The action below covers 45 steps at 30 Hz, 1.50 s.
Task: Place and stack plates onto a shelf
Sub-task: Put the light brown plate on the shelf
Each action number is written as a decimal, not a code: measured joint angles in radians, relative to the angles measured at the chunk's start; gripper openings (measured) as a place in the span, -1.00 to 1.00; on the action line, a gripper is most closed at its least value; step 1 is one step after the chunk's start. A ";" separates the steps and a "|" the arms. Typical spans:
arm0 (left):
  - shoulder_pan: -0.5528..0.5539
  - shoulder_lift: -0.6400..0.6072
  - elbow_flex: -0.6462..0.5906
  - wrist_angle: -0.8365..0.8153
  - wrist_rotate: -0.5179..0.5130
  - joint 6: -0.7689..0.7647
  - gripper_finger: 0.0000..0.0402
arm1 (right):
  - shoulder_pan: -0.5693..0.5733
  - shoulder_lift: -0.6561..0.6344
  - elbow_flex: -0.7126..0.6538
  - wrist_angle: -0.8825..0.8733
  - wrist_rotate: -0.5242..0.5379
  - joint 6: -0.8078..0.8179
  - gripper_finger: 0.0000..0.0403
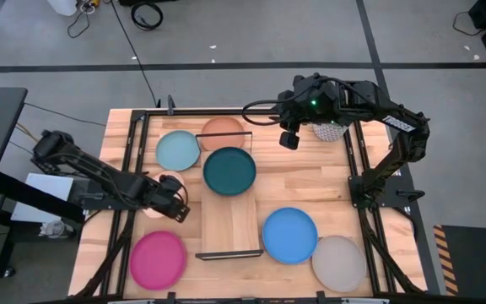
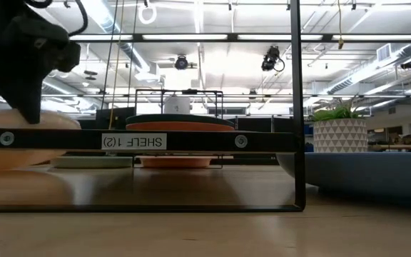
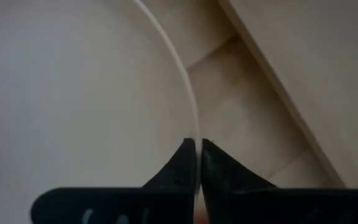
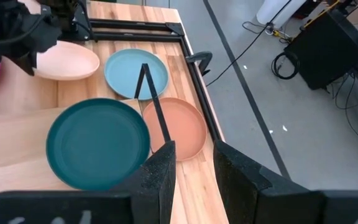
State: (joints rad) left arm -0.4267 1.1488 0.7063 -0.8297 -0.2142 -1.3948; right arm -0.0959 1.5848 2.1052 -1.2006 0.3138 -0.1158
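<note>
My left gripper (image 1: 175, 209) is shut on the peach plate (image 1: 155, 191), left of the shelf (image 1: 231, 226), a light-wood board with black wire ends. The dark teal plate (image 1: 229, 170) lies on the shelf's far half, on top of the orange plate (image 2: 179, 126). On the table rest the terracotta plate (image 1: 223, 129), the light blue plate (image 1: 178, 151), the magenta plate (image 1: 158, 259), the bright blue plate (image 1: 289, 235) and the grey plate (image 1: 338, 263). My right gripper (image 1: 289, 139) hangs open above the table, beyond the shelf's far right corner. My left gripper pinches the peach plate's rim (image 3: 192, 127) between its two fingers, on the side facing the shelf. In the low view the plate (image 2: 20, 118) sits about level with the shelf's top. Whether any part of it rests on the table, I cannot tell.
A small potted plant (image 2: 340, 132) stands at the table's far right, under the right arm. A black frame (image 1: 137, 127) borders the tabletop. The shelf's near half (image 1: 231, 232) is bare wood. The shelf's black wire end (image 2: 295, 107) stands close to the low camera.
</note>
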 joint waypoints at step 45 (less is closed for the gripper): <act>0.023 -0.211 0.002 0.704 0.004 1.206 -0.90 | -0.019 0.000 0.000 0.002 0.007 0.020 -0.43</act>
State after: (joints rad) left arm -0.4034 0.9377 0.7082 -0.1259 -0.2106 -0.1884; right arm -0.1150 1.5848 2.1052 -1.1983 0.3204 -0.0958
